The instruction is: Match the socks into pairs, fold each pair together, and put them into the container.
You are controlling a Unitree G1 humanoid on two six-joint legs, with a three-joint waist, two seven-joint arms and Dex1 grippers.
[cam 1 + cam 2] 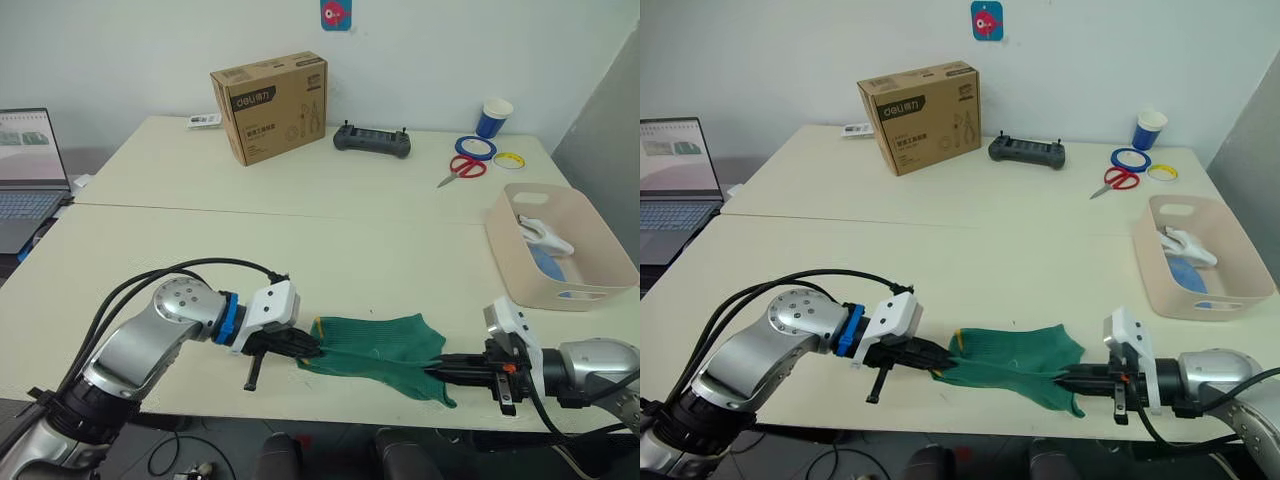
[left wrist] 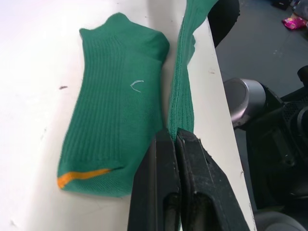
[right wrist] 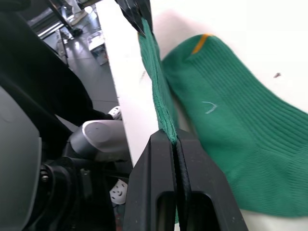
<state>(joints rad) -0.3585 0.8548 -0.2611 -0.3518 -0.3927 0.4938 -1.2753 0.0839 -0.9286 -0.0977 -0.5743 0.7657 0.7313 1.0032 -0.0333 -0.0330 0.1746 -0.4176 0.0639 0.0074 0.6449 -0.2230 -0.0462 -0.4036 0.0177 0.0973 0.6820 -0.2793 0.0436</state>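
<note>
Two green socks at the near desk edge, well short of the container standing on the robot's right. One sock lying flat; the other pinched edgewise and stretched taut between both claws. Left claw shut tight on the toe end of the stretched sock, right claw shut tight on its cuff end. White and blue socks already lying inside the container.

Risks, as judged: thin bite of fabric in each claw, hence possible slip-out under further tension; stretched sock hanging along the very edge of the desk, hence a drop to the floor on any release; poor overlap with the flat sock if lowered askew, giving a loose fold likely to separate before reaching the container.
</note>
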